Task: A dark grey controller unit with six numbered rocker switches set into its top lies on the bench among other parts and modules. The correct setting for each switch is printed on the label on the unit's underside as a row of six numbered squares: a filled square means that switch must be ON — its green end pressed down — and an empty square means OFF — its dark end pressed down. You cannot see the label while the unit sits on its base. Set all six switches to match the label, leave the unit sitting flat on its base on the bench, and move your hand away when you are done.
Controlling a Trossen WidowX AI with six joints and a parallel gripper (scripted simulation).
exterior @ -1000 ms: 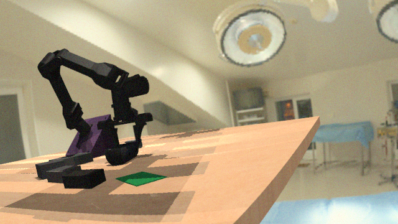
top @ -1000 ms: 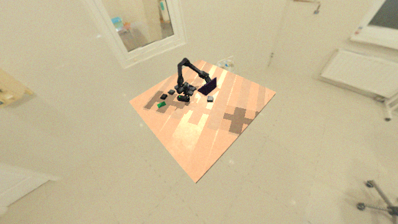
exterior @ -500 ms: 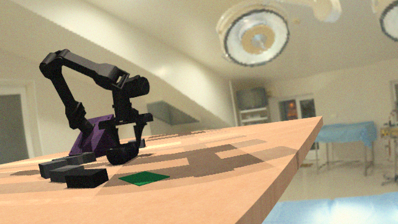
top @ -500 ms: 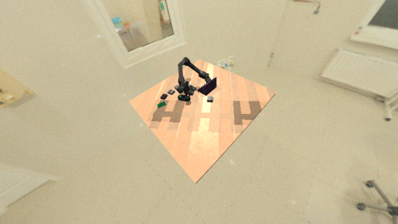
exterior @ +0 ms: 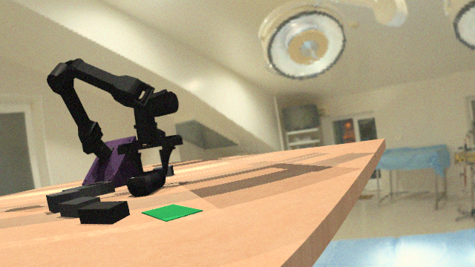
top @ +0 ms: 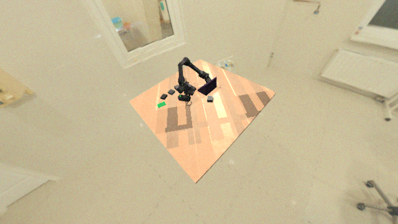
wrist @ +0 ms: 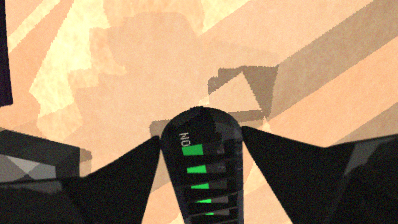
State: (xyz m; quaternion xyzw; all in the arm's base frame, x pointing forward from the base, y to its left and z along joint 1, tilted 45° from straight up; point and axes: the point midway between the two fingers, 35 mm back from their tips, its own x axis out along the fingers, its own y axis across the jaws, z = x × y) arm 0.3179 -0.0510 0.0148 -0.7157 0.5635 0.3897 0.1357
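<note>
The dark grey controller unit (top: 180, 98) (exterior: 145, 184) (wrist: 206, 170) has a rounded end and its switch side faces the wrist camera. White ON lettering and several green switch ends show down its left side in the wrist view; the near end is cut off by the frame. My gripper (top: 186, 94) (exterior: 151, 173) (wrist: 201, 135) is shut on the unit, with one finger against each long side. The unit is at or very close to the bench (top: 199, 155) (exterior: 241, 230); whether it touches is unclear. The label on its underside is hidden, and the switch numbers are not readable.
Dark blocks (top: 163, 96) (exterior: 104, 212) and a flat green square (top: 161, 104) (exterior: 172, 212) lie to one side of the unit. A tilted dark purple panel (top: 208, 88) (exterior: 130, 168) stands behind it. A small grey module (top: 210, 99) (wrist: 30, 167) lies on the other side.
</note>
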